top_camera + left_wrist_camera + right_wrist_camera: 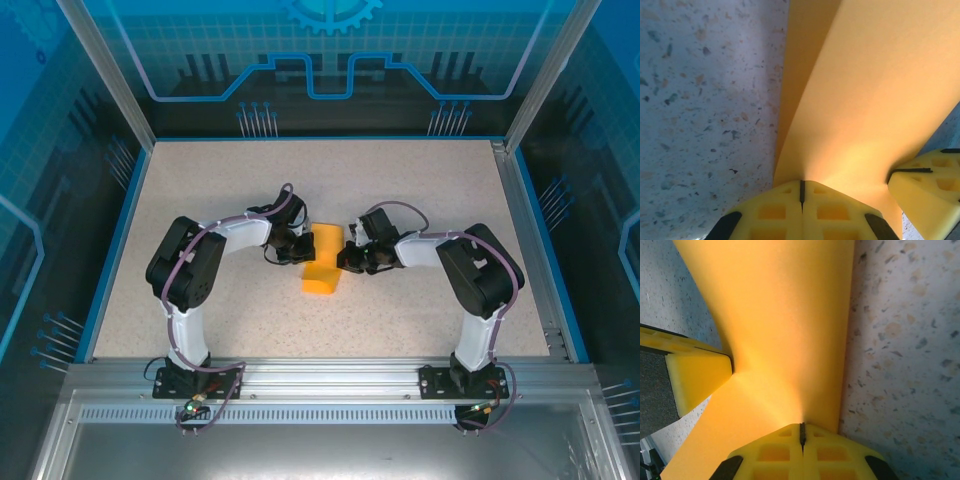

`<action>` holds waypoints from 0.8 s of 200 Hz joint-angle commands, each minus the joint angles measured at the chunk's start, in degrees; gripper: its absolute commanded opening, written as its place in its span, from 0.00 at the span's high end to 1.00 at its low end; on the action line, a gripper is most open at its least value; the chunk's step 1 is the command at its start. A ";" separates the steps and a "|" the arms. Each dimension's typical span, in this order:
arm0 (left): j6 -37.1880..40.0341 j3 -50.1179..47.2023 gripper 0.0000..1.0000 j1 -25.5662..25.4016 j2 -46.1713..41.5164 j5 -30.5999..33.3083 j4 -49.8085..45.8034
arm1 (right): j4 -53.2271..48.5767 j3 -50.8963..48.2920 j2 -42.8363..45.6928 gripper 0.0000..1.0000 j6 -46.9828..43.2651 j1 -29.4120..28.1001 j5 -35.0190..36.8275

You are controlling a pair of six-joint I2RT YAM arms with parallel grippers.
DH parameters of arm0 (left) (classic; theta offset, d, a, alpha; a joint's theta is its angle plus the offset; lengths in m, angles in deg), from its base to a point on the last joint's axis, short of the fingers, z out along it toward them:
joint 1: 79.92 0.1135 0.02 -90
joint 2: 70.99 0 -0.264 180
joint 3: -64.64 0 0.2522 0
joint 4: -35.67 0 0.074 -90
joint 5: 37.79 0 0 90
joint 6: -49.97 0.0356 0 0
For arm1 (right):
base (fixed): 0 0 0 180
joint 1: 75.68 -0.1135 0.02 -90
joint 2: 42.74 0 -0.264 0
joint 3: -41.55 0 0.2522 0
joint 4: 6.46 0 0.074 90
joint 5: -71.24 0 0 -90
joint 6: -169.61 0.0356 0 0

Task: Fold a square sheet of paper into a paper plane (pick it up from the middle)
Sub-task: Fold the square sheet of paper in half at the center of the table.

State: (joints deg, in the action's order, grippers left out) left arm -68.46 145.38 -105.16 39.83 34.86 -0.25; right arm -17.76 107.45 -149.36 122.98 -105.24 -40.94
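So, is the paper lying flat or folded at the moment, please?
Not flat: the square sheet of paper bows in a loose curve, pinched by the left gripper and right gripper; any crease cannot be told.

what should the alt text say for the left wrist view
The left gripper is shut on the edge of the square sheet of paper, which is orange-yellow and curves away over the speckled table. The right gripper pinches the same sheet at lower right.

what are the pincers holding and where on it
Both hold the square sheet of paper: the left pincer is shut on its left edge, the right pincer on its right edge, with the sheet bowed between them.
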 commanded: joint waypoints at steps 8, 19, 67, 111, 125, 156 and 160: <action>1.20 -1.90 1.00 -0.49 2.39 2.40 -1.92 | 2.45 -1.40 0.85 0.99 -0.83 0.31 -1.10; 1.29 -1.86 1.00 -0.57 2.38 2.43 -2.02 | 4.70 -1.43 2.57 0.99 0.17 0.43 -2.34; 1.35 -2.05 1.00 -0.57 2.29 2.36 -2.15 | 8.70 -4.40 2.71 1.00 2.93 0.06 -5.32; 1.53 -2.13 1.00 -0.48 2.29 2.40 -2.21 | 10.57 -6.37 -0.32 1.00 3.51 -0.23 -5.93; 1.53 -2.13 1.00 -0.52 2.21 2.38 -2.26 | 10.50 -7.32 -0.68 1.00 2.97 -0.10 -5.01; 1.65 -2.19 1.00 -0.54 2.24 2.49 -2.32 | 8.40 -7.43 -1.06 1.00 1.98 0.05 -4.02; 1.63 -2.16 1.00 -0.46 2.28 2.47 -2.37 | 8.42 -7.40 -0.76 1.00 1.98 0.06 -4.21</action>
State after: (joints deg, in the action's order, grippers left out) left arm -68.33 145.38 -105.18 39.83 34.86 -0.25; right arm -7.25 101.26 -148.62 126.07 -105.24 -45.88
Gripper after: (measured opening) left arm 0.049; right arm 0.042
